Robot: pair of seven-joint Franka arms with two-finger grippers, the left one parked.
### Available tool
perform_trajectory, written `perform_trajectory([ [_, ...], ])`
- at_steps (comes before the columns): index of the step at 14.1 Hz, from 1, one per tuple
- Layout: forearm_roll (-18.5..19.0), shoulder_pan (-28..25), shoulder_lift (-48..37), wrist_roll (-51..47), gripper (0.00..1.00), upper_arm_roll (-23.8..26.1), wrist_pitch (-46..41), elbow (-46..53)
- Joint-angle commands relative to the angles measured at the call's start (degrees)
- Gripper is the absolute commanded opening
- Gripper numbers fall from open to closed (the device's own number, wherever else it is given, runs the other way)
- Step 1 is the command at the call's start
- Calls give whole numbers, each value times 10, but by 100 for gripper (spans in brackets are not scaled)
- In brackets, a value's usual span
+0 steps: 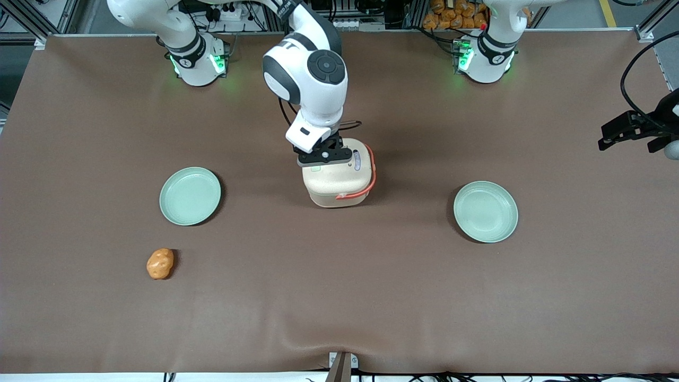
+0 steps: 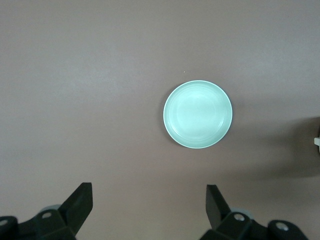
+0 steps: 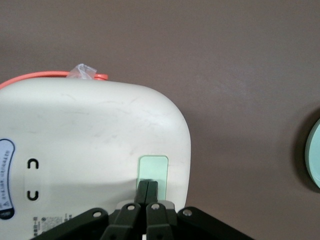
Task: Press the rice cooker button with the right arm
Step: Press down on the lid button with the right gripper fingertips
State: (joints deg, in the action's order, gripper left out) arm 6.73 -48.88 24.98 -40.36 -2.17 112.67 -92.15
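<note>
The cream rice cooker stands mid-table with its coral-orange handle folded down around it and its lid closed. The white right arm reaches down over it. Its black gripper is shut, fingers pressed together, with the tips down on the pale green button at the lid's edge. In the right wrist view the closed gripper rests on the button of the cream lid; the blue-purple label lies beside it.
A pale green plate and an orange potato-like lump lie toward the working arm's end. A second pale green plate lies toward the parked arm's end; it also shows in the left wrist view.
</note>
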Motion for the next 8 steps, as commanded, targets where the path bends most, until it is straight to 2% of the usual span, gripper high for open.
perform_trajectory([
  [1, 13, -7, 8, -15, 0, -6, 0, 7],
  [8, 17, -7, 26, -28, 0, -7, 12, 7],
])
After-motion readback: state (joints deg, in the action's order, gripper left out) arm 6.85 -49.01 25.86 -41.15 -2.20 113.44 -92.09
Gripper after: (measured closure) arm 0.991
